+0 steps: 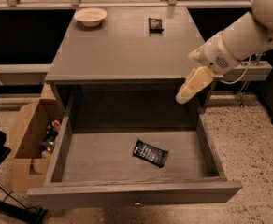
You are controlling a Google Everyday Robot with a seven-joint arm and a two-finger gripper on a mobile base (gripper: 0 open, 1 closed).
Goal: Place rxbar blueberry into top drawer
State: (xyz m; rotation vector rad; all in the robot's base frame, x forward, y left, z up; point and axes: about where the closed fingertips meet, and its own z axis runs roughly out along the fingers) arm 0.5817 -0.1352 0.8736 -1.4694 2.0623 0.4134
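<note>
On drawer floor, right of centre: rxbar blueberry (150, 153) lies flat in open top drawer (136, 196). Empty pincer (185, 93) hangs above drawer's right wall, fully open. Placement looks done; next move: retreat clear of drawer.

Can't read lettering on rxbar blueberry (150, 153). Lose arm (248, 31) at right edge, just past gripper (185, 94) above right rear corner of top drawer (80, 196). Can't identify cardboard box (23, 125) contents, partly behind drawer wall.
</note>
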